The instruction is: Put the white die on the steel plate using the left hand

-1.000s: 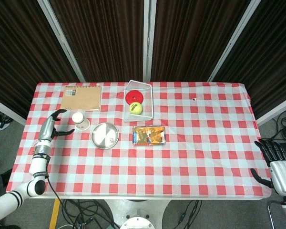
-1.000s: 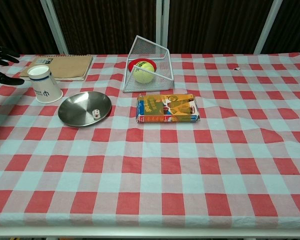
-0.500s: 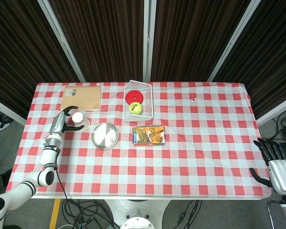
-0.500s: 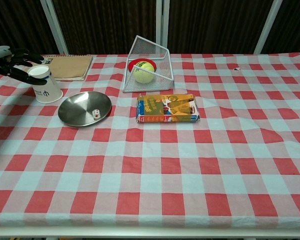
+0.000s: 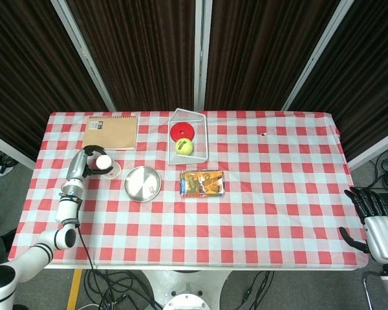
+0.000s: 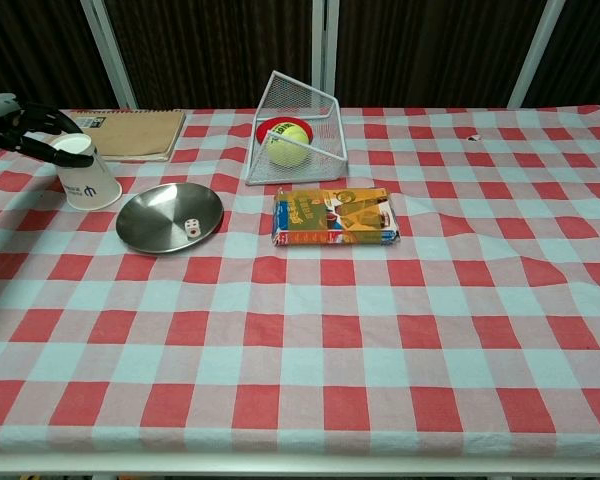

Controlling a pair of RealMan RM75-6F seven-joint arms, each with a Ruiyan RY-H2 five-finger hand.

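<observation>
While dark curtains (image 5: 149, 51) with pale posts back the scene, a red-white checked tablecloth (image 6: 380, 330) covers the table. Landmark: steel plate (image 6: 155, 225). Notebook (image 6: 130, 133) lies behind it, wire basket (image 6: 295, 130) with tennis ball (image 6: 288, 145) behind-right, snack packet (image 6: 332, 217) just right. Left hand (image 6: 25, 125) wraps fingers around the paper cup (image 6: 85, 172) left of plate. Right hand (image 5: 368, 216) is far right off the table, fingers spread, empty. White die (image 6: 191, 227) sits on plate.
</observation>
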